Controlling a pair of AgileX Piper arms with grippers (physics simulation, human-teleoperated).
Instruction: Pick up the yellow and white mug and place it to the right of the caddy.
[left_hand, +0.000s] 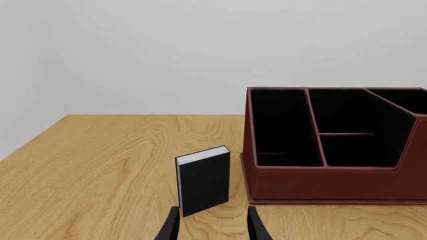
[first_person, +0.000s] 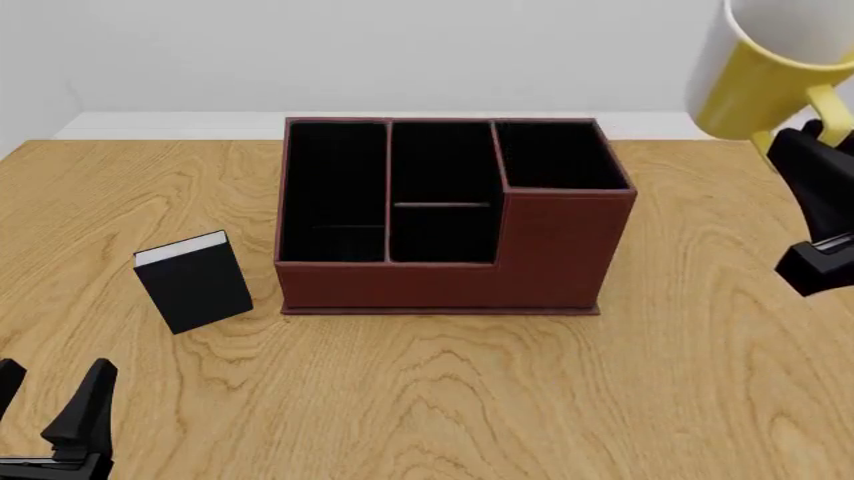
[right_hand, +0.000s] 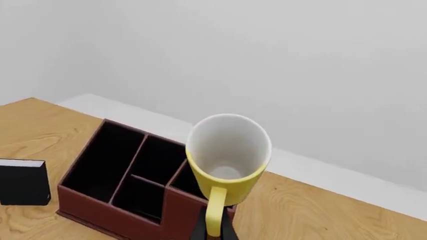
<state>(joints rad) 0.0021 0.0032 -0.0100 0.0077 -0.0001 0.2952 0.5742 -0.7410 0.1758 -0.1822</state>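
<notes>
Left wrist view: a pale oak-grained bench (left_hand: 100, 165) runs back to a plain grey-white wall (left_hand: 200, 50). A small black book (left_hand: 203, 181) stands upright near the reddish-brown caddy (left_hand: 333, 180), apart from it. The left gripper (left_hand: 212, 227) shows its jaws apart, holding nothing.

Front view: the caddy (first_person: 534, 250) sits mid-bench, its taller section at its right end. The yellow and white mug (first_person: 761, 75) hangs in the air, tilted, above the bench (first_person: 441, 400) to the right of the caddy (well clear of the wood). The right gripper (first_person: 807, 175) has its jaws clamped on the handle. The left gripper (first_person: 54, 420) waits low at the near left corner.

Right wrist view: the mug (right_hand: 227, 155) shows its white inside, with the right gripper's jaws closed on the yellow handle (right_hand: 215, 215). A white skirting strip (right_hand: 333, 175) lines the wall's foot.
</notes>
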